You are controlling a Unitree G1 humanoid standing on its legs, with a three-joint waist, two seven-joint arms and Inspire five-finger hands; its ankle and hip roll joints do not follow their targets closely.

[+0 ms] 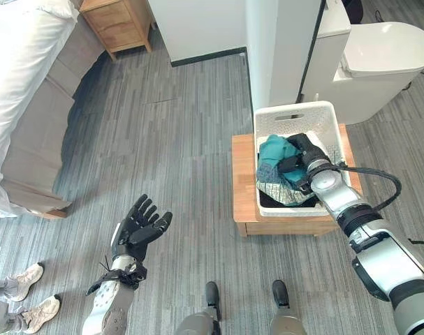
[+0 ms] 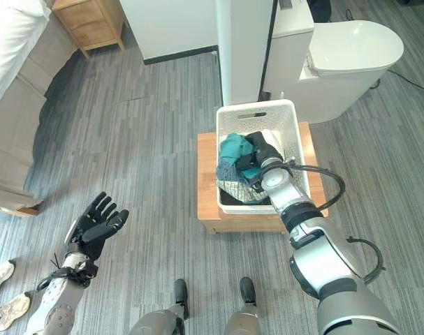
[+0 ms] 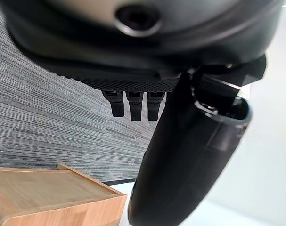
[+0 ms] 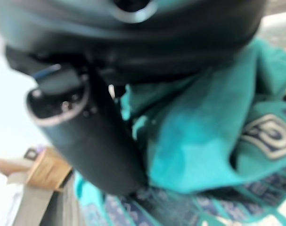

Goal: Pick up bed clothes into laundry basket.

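Right hand (image 1: 304, 155) sits in the white slatted plastic laundry basket (image 1: 327, 120) against the teal cloth garment (image 1: 276, 153) lying inside; left hand (image 1: 137, 228) hovers open over grey floor.

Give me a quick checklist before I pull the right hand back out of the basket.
1. Teal garment inside the white laundry basket: ok, it lies on the patterned clothes within the walls.
2. Right hand let go of the cloth: cannot tell, its fingers are hidden against the garment.
3. Basket seated on the wooden stand: ok, it sits flat on top.
4. Left hand out of the way: ok, open, held over the floor well left of the stand.
5. Person's shoes at lower left: ok, far from the basket.
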